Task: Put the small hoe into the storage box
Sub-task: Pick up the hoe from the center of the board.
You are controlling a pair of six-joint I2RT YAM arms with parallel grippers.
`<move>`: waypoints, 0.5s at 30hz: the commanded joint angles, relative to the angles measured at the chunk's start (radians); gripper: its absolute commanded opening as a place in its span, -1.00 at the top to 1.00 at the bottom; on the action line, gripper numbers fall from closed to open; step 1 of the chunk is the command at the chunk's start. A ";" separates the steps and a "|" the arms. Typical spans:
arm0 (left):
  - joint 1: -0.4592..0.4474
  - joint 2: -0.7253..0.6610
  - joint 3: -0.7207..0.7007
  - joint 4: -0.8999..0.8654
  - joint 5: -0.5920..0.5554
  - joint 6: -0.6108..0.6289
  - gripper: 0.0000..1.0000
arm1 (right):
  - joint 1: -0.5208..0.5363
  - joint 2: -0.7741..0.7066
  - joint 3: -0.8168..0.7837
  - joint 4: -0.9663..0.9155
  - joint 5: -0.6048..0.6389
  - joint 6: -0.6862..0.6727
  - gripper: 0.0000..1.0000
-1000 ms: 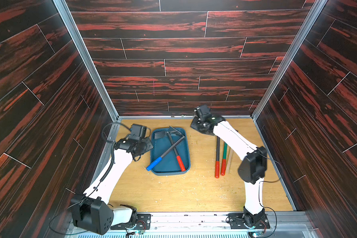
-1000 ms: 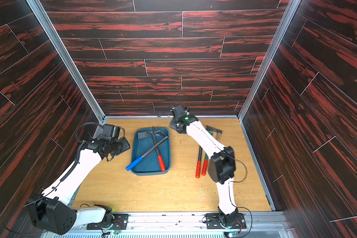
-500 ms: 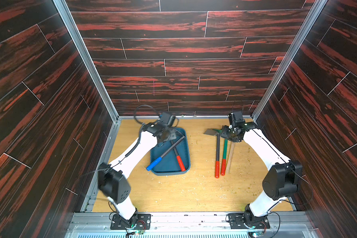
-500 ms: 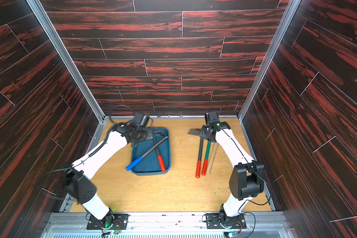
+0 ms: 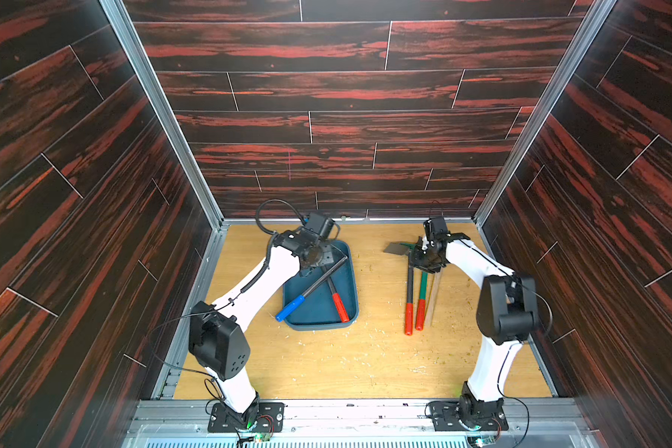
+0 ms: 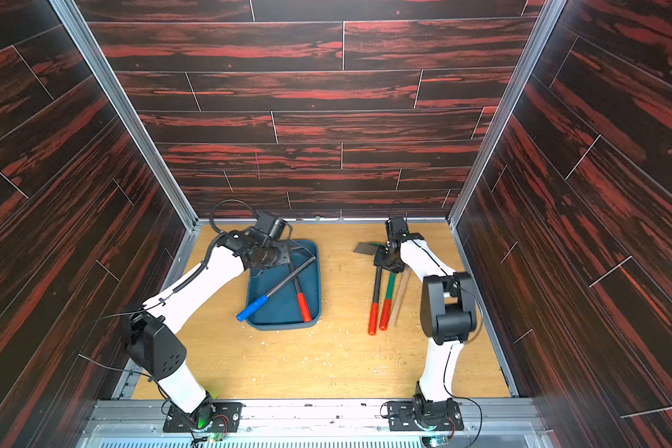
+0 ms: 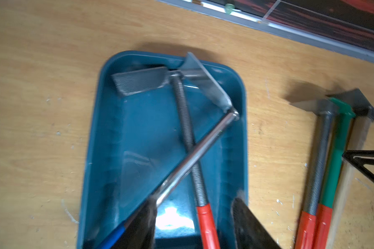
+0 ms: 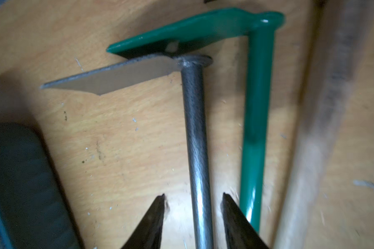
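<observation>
— Teal-blue storage box (image 5: 319,314) sits a bit left of the middle on the wooden table (image 5: 326,368), right? What have we got in it?

— Yep, two hoes in there, crossed. We see the blue-grip hoe (image 5: 314,286) with the shiny shaft lying over the red-grip hoe (image 5: 340,307). Its blue end pokes out over the box's near-left rim. Both blades are up at the far end.

— And the left gripper (image 7: 194,200)?

— Hanging over the box, jaws well apart, nothing clamped. The shiny shaft looks to run right by one finger (image 7: 143,224), but the gripper's well above it, so they don't touch.

— What about the other side?

— Three more hoes lie side by side on the table, right of the box: the grey-shaft hoe (image 8: 194,129), the green hoe (image 8: 256,107) and the wooden-handled hoe (image 5: 433,293). Our right gripper (image 8: 193,199) is down over the grey shaft, one fingertip either side, with a gap on both. So the jaws are spread and not squeezing it yet.
</observation>
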 commanded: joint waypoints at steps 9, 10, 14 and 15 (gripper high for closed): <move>0.082 -0.094 -0.031 -0.027 -0.016 0.015 -0.19 | -0.060 0.229 0.290 -0.070 -0.013 -0.076 0.10; 0.082 -0.096 -0.035 -0.028 -0.015 0.015 -0.19 | -0.060 0.254 0.321 -0.093 -0.017 -0.081 0.11; 0.093 -0.100 -0.047 -0.026 -0.011 0.015 -0.19 | -0.060 0.291 0.349 -0.094 -0.068 -0.095 0.14; 0.096 -0.102 -0.051 -0.024 -0.008 0.016 -0.19 | -0.060 0.290 0.343 -0.089 -0.077 -0.095 0.14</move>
